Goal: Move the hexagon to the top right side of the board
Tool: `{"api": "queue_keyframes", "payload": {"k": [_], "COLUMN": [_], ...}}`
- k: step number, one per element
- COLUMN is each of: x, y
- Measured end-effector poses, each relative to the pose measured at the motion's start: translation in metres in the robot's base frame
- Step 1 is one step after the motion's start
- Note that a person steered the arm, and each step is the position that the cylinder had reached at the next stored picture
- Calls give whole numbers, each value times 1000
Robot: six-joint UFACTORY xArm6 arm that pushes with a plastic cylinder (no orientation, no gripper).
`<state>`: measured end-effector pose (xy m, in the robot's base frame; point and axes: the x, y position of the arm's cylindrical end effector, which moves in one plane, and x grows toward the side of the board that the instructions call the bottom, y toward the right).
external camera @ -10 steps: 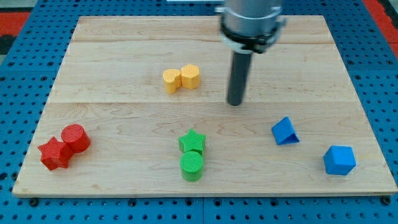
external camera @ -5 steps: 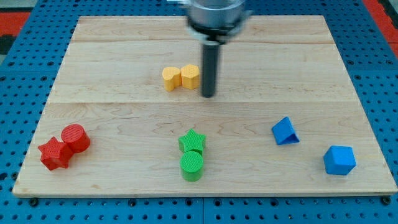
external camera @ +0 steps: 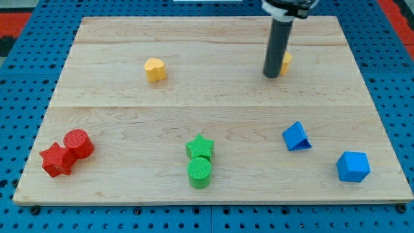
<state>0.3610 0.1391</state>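
Nearest, a ribbed green cylinder [external camera: 200, 173] is touching a green star [external camera: 199, 147]; red cylinder [external camera: 77, 142] and red star [external camera: 55, 159] are sitting at eight o'clock, two blue blocks [external camera: 296, 136] [external camera: 352, 166] at four. Farther on the pale wooden worktop [external camera: 116, 116], a yellow block [external camera: 154, 69] is lying at eleven o'clock. At one o'clock my tip [external camera: 272, 76] is pressing against the yellow hexagon [external camera: 286, 62], mostly hiding it. No other gripper is showing.

yellow hexagon [external camera: 285, 62] upper right, mostly hidden.
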Motion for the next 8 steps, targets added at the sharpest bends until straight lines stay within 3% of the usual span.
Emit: {"api": "queue_keyframes", "payload": {"k": [3, 5, 7, 8], "x": [-104, -83, -124, -60], "y": [29, 44, 45, 14]}}
